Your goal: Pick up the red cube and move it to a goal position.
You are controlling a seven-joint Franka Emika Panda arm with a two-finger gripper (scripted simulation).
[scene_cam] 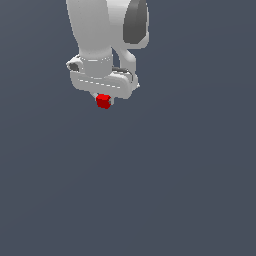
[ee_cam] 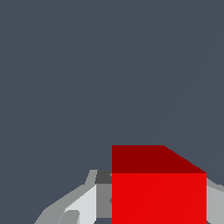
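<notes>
The red cube (scene_cam: 103,101) is a tiny bright red block held under the white gripper (scene_cam: 104,99), near the upper middle of the exterior view. The gripper is shut on the cube, and its fingers are mostly hidden behind the cube and the hand. In the wrist view the red cube (ee_cam: 158,188) fills the space between the grey fingers (ee_cam: 83,205), one on each side. The cube appears to be held off the grey surface, but the height cannot be told. No goal marker shows in either view.
The white arm (scene_cam: 100,25) rises out of the top of the exterior view. A plain dark grey surface (scene_cam: 150,190) fills everything else in both views.
</notes>
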